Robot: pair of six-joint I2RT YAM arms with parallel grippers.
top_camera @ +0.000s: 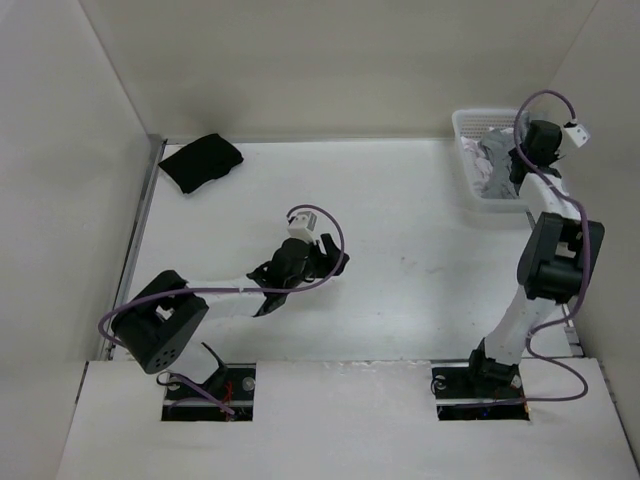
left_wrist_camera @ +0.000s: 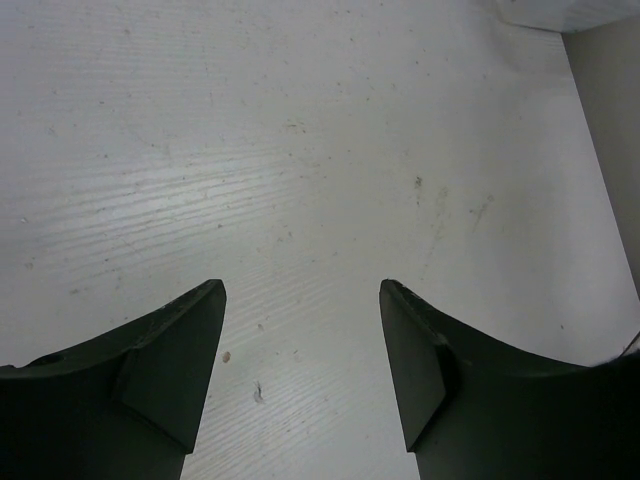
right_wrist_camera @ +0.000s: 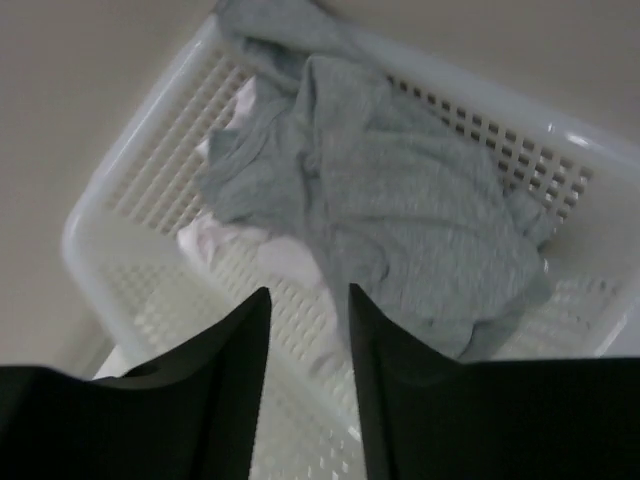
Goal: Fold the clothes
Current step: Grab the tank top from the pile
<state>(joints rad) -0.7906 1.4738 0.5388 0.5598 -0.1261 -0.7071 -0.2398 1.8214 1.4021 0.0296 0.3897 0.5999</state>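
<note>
— Where is the shirt?
— At the far right corner of the table (top_camera: 400, 260) stands a white basket (right_wrist_camera: 120, 170). The grey T-shirt (right_wrist_camera: 400, 210) lies crumpled inside it, over a white garment (right_wrist_camera: 285, 262). A black garment (top_camera: 201, 162) lies at the far left corner.
— And your hands?
— My right gripper (right_wrist_camera: 308, 292) hangs over the basket, jaws partly apart, holding nothing. My left gripper (left_wrist_camera: 300, 290) hovers mid-table, jaws spread wide, holding nothing.

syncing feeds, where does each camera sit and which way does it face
Top external: above and behind, looking down at the table; left arm, right arm show.
Left wrist: behind the left gripper, facing table.
Right wrist: behind the right gripper, facing the grey T-shirt in the basket.
Shared: top and right wrist both show basket.
</note>
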